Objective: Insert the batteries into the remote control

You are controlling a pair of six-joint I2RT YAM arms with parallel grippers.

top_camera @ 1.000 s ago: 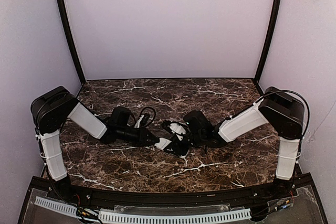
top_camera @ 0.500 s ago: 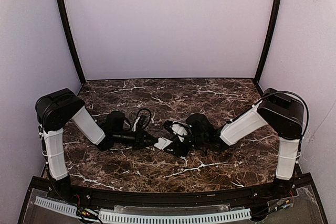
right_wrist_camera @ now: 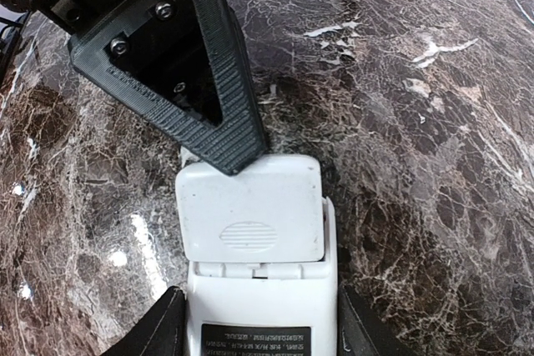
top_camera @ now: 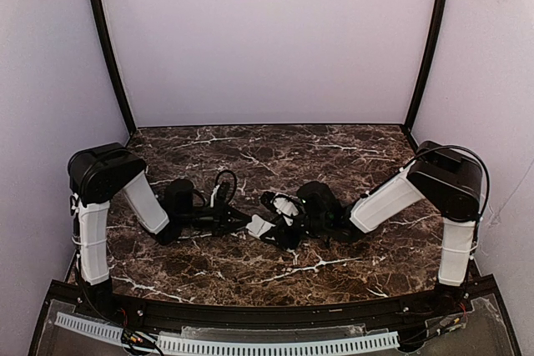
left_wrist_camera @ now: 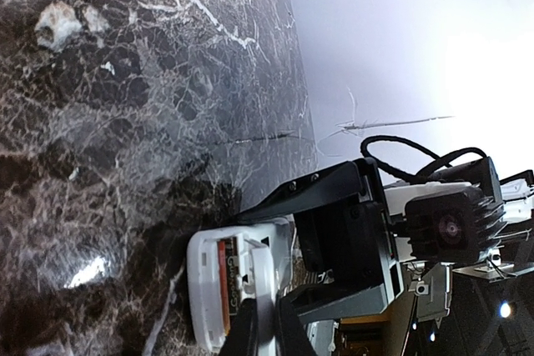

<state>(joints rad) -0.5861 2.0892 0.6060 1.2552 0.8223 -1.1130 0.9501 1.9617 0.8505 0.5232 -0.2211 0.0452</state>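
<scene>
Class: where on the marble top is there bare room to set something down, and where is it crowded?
Two bare bands of the marble top: the far one, between the arms and the back wall, and the near one, between them and the front rail. Crowded at centre, where the left tool and right tool meet at the remote control.

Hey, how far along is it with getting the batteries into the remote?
Nearly done, it seems. No loose batteries are in view; an orange strip inside the end of the remote may be one. In hand: the right tool grips the remote, back up, while the left tool pinches the far edge of the cover. Left: seating the cover, which shows a gap.
</scene>
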